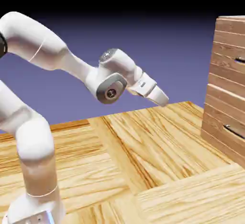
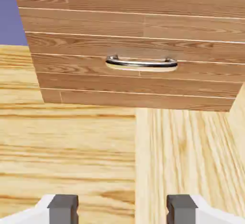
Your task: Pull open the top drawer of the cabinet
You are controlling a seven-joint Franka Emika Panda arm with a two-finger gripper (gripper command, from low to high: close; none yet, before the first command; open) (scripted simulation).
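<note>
From my remote station, I see the white arm's gripper [image 1: 162,98] hanging in mid-air over the floor [image 1: 143,141], tilted down and toward the cabinet [image 1: 227,89], which stands well apart from it at the exterior view's right edge. The jaws stand apart with nothing between them; in the hand view the two small grey fingertips [image 2: 63,207] flank only bare floor.

The cabinet is a tall box of horizontal reddish-brown planks with thin pale seams between boards. Its top drawer [image 1: 229,55] sits above the height of the gripper, its dark handle [image 1: 240,61] cut off by the frame edge. A lower drawer front [image 1: 225,127] carries its own dark handle [image 1: 235,131] nearer the floor. Both fronts look flush with the cabinet face.

In the hand view, a plank drawer front fills the upper part of the frame, carrying a slim curved bar handle [image 2: 141,63] with a metallic sheen, ahead of the fingertips and well clear of them. I cannot tell for certain from this view which drawer that front belongs to.

The floor is lighter yellow wood laid in broad panels whose bold grain runs in differing directions. The arm's links are smooth, rounded white shells with a grey joint cap [image 1: 111,93] near the wrist.
</note>
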